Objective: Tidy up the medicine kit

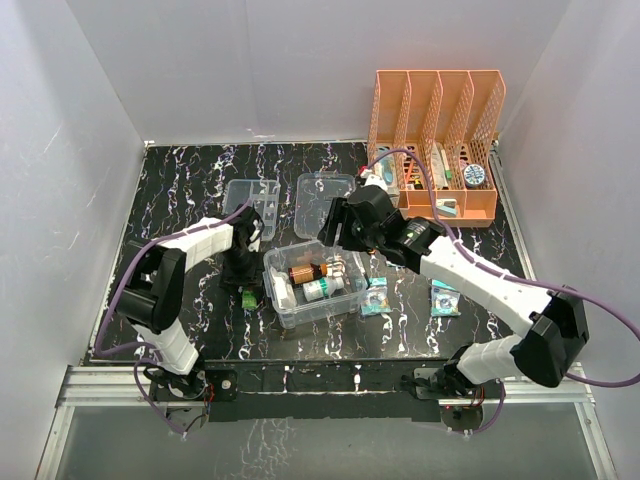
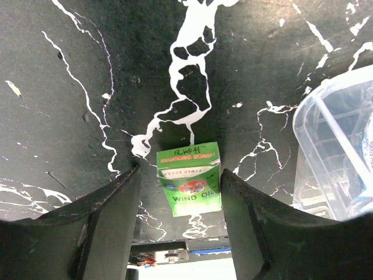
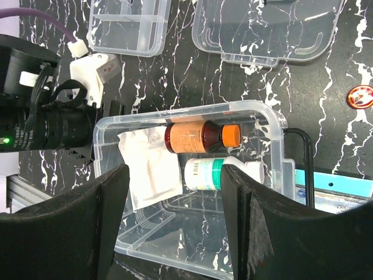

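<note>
On the black table (image 1: 180,190) the deep clear box (image 1: 300,318) is sitting centrally, its lid (image 1: 325,195) and divided tray (image 1: 250,200) lying just behind it, while the right gripper (image 3: 175,169) is hovering over it, open-jawed and empty, and the left gripper (image 2: 180,169) is straddling a small green carton (image 2: 189,184) beside it, jaws apart, not clamping.

Deep box (image 3: 275,146), divided tray (image 3: 125,29), lid (image 3: 262,29): clear smooth plastic, glossy.
Table (image 2: 70,87): black, white-veined marble look, low sheen, faintly scuffed.
Green carton (image 2: 190,185): printed card, slight gloss.
Brown bottle (image 3: 189,137): glossy translucent plastic.
Packet (image 3: 148,169): white, matt, papery.
File rack (image 1: 440,110): orange perforated plastic.
</note>
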